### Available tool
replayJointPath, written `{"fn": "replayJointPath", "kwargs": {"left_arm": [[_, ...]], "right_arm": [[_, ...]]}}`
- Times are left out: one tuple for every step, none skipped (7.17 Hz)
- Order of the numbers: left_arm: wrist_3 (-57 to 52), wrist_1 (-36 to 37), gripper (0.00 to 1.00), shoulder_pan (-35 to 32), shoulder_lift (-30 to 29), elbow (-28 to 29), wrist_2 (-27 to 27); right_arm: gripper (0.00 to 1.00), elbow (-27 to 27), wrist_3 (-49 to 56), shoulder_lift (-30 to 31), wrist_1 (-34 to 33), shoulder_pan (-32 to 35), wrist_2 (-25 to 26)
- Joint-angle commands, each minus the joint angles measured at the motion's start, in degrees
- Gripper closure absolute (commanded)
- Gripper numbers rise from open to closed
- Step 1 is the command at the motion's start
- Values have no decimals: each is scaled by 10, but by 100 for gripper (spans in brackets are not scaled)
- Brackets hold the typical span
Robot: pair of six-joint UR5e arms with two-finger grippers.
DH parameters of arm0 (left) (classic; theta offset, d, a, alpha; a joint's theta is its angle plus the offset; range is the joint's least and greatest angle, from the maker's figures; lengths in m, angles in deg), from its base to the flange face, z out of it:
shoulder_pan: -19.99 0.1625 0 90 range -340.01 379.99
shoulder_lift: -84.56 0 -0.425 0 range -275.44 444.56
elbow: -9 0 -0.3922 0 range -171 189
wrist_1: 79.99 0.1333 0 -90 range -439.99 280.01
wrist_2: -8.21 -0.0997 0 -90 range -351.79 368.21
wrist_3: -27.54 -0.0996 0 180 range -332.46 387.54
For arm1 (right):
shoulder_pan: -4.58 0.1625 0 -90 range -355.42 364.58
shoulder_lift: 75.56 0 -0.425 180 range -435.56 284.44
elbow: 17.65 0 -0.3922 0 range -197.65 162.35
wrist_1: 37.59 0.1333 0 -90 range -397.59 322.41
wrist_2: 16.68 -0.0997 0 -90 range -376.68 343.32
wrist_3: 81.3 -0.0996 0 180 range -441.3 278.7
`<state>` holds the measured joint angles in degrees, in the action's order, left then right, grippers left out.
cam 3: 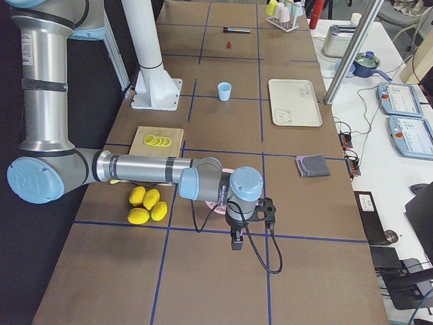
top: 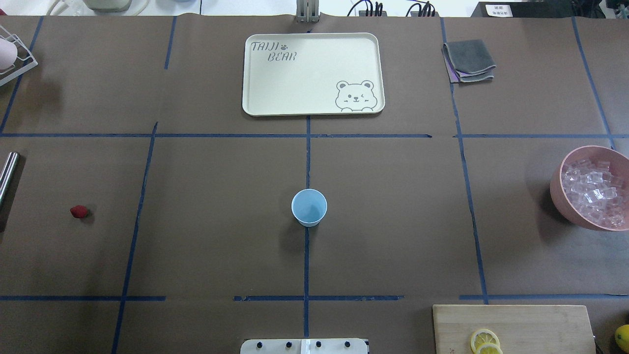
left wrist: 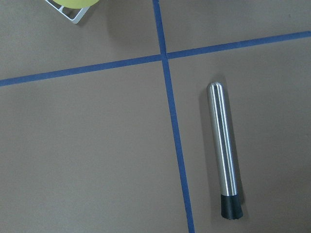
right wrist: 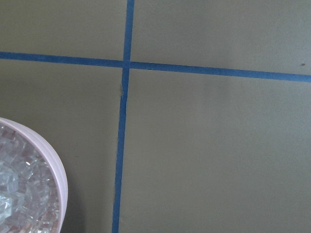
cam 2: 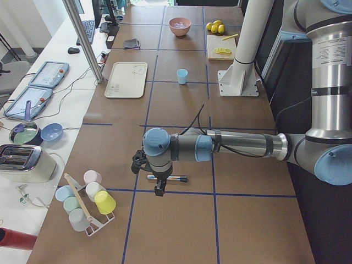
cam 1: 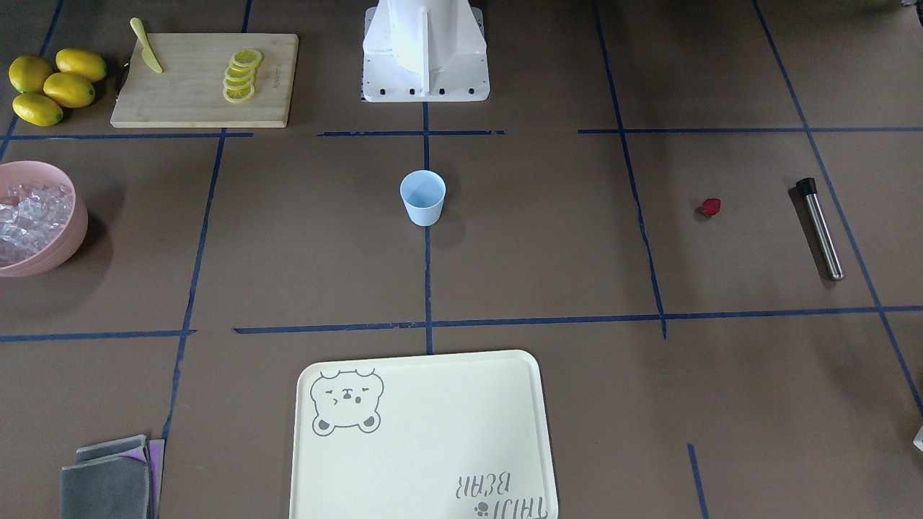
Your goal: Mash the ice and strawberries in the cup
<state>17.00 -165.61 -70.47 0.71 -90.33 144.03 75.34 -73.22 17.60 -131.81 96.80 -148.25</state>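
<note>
- The cup [cam 1: 423,197] stands upright mid-worktop on a blue tape line, well apart from the cream bear tray [cam 1: 447,432] and the robot's base [cam 1: 425,58]
- The strawberry [cam 1: 711,207] lies on the robot's left side, near the steel muddler [cam 1: 820,228] but not touching it
- The ice [cam 1: 29,216] fills the pink bowl [cam 1: 70,247] at the worktop's right end
- The left pincer [cam 2: 159,190] hangs over the muddler, the right pincer [cam 3: 237,242] just beside the bowl; both are wide apart
</note>
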Motion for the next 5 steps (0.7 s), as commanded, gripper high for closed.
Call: {"fn": "replayJointPath", "kwargs": {"left_arm": [[0,-1,0,0,-1,2,0],[0,-1,0,1,-1,2,1],[0,-1,0,1,-1,1,1],[0,-1,0,1,-1,1,1],[0,0,0,1,0,0,1]], "right_arm": [[0,3,0,-1,1,0,0],[0,4,1,-3,2,-1,-1],[0,22,1,-4,2,-18,-1],[0,52,0,-4,2,-41,-1],[0,71,-15,-4,1,-59,-6]]}}
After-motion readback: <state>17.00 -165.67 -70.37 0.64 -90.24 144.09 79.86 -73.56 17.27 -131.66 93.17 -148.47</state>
